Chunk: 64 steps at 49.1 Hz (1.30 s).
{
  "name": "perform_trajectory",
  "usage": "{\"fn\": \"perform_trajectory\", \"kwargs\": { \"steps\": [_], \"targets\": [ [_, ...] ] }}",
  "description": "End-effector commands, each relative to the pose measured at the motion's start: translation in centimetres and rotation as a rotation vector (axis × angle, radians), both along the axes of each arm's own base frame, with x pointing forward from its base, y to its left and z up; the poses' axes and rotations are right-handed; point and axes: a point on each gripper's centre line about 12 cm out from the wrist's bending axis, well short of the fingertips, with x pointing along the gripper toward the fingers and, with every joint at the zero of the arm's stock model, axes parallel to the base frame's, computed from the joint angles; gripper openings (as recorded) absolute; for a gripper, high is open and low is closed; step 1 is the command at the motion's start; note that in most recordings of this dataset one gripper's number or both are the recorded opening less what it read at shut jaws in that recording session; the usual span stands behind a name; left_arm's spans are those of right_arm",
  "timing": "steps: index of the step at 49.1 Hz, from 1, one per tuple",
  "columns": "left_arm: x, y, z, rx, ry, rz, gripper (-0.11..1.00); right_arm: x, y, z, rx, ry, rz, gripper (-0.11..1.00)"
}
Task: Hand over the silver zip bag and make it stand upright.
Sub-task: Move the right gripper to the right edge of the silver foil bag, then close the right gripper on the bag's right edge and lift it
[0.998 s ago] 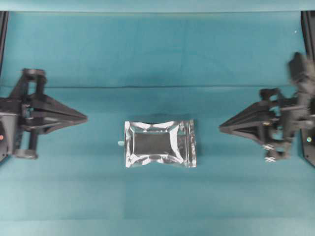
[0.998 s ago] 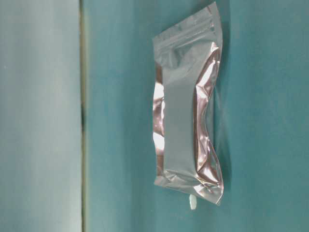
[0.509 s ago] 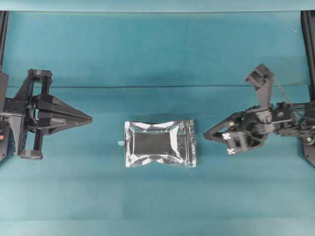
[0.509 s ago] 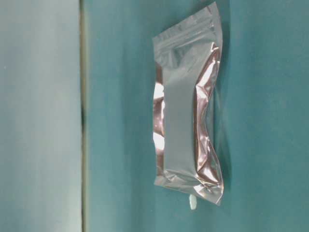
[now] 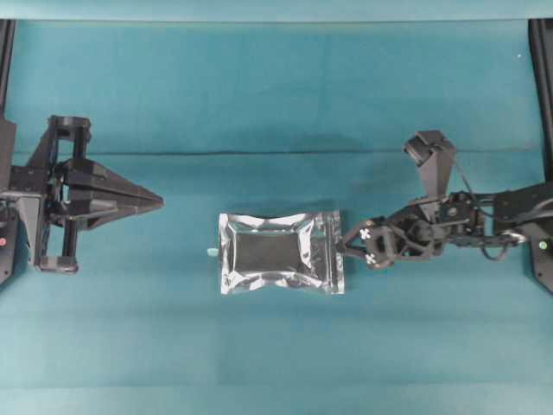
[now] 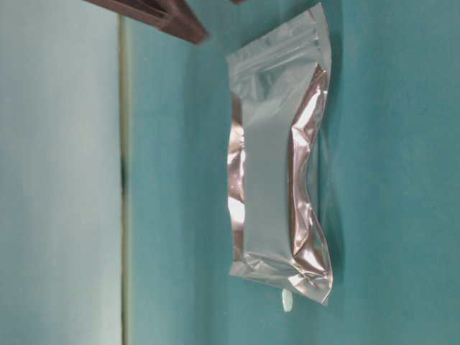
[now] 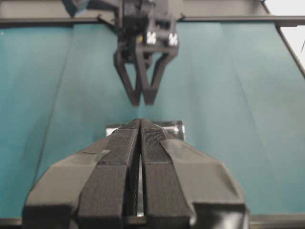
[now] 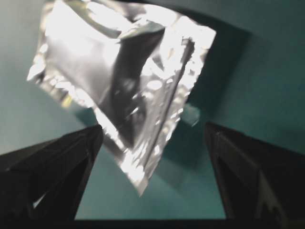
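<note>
even soft light, glare on the silver zip bag [image 8: 119, 81], blurred wrist views

We see the left gripper [image 5: 158, 201] at the left edge, its fingers [image 7: 119, 157] pressed together and pointing toward the middle. Our right gripper [image 5: 349, 245] reaches in from the right, wrist rolled, fingers [image 8: 62, 157] partly open; it seems low, though height is hard to judge
</note>
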Motion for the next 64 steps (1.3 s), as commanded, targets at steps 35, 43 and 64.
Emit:
{"fn": "perform_trajectory", "kwargs": {
  "steps": [35,43,64],
  "targets": [
    [0.1,0.1,0.7,0.000,-0.017,0.006,0.01,5.1,0.9,-3.0,0.020,-0.033,-0.028,0.99],
    [0.1,0.1,0.7,-0.002,-0.020,0.006,0.01,4.5,1.0,-3.4,0.029,0.008,-0.029,0.93],
    [0.1,0.1,0.8,-0.005,-0.021,0.006,0.01,5.0,0.8,-1.0,0.027,-0.038,-0.018,0.04]
  ]
}}
